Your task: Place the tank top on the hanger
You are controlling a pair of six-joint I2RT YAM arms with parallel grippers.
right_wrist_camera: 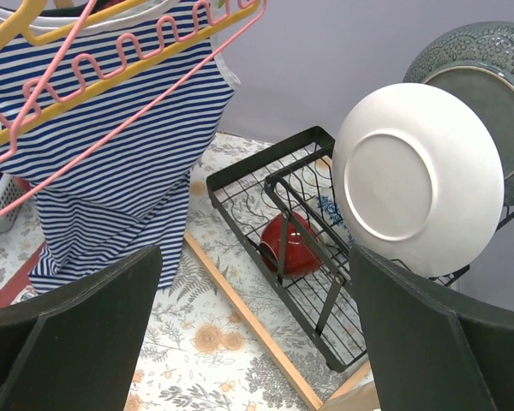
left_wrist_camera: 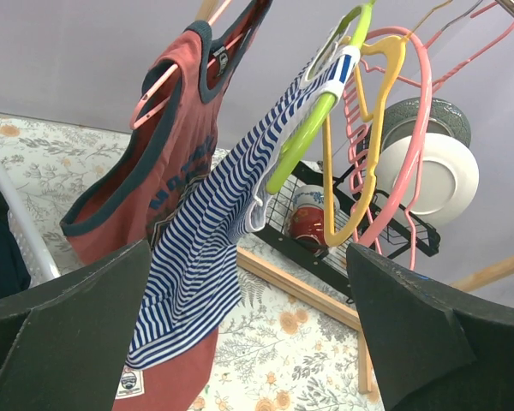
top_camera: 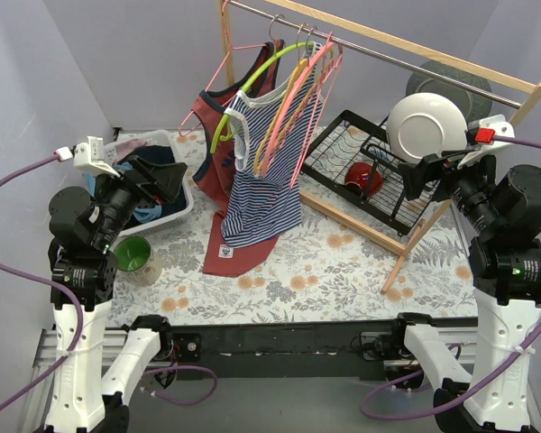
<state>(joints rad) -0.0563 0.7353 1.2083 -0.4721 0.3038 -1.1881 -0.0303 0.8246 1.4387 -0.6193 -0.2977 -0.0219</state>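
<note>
The top camera looks down from above the counter's (top_camera: pixel 343 271) near edge toward the far edge. Wrist cameras at the left and right edges face inward, sharing the striped top (left_wrist_camera: pixel 197 274) and dish rack (right_wrist_camera: pixel 265 154).

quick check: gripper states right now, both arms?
Left gripper: open, holding nothing.
Right gripper: open, holding nothing.

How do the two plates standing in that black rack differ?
The white plate is plain; the grey-green plate has an embossed pattern. The white plate stands in front, partly hiding the grey-green plate behind it. Both stand on edge in the black dish rack.
</note>
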